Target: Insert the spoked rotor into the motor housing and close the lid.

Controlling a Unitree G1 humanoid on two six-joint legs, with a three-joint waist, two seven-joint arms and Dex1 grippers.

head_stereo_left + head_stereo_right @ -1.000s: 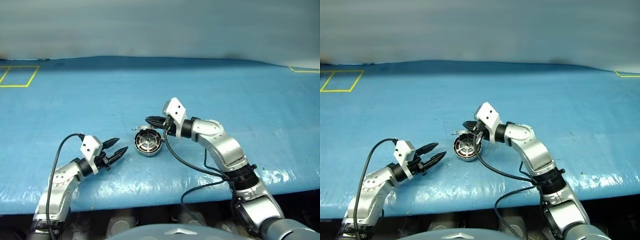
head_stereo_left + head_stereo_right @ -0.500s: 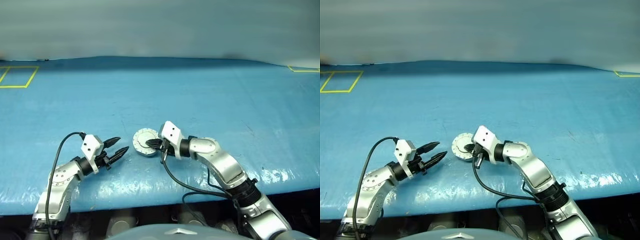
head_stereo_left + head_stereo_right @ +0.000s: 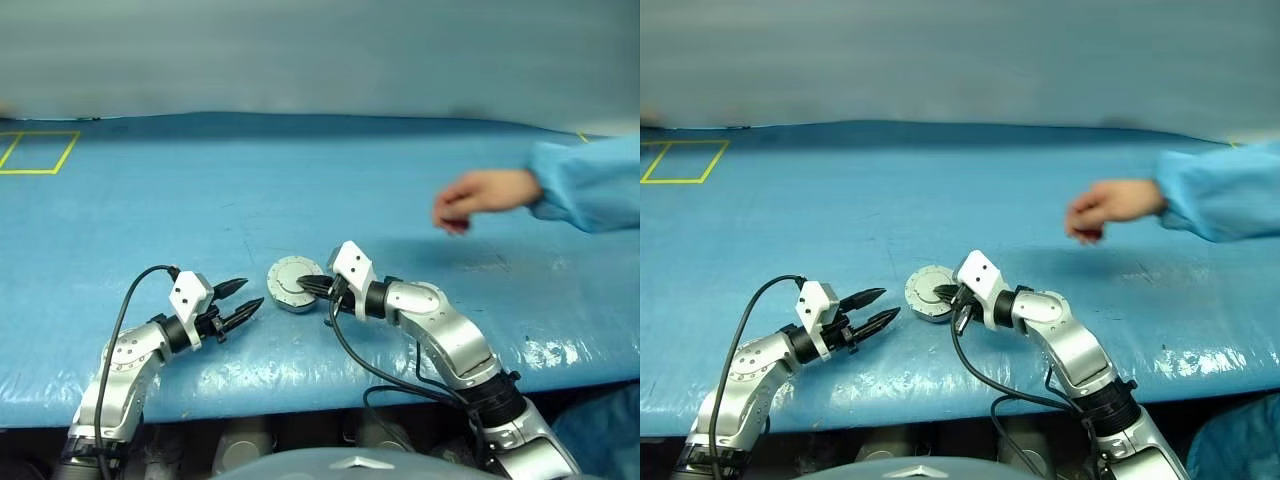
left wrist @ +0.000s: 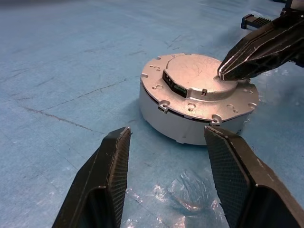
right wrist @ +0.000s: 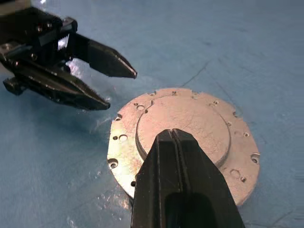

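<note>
With the lid (image 3: 292, 281) lying flat on the housing (image 4: 190, 124), its plain studded face turned up, the closed unit sits just below centre of the head view on the blue table (image 3: 300, 180); being round, it has no long axis. My right gripper (image 3: 304, 285) is pinched shut, empty, tip resting on the lid. My left gripper (image 3: 240, 296) sits half-spread, holding nothing, just beside the housing. At upper right, a person's hand (image 3: 478, 196) hovers.
</note>
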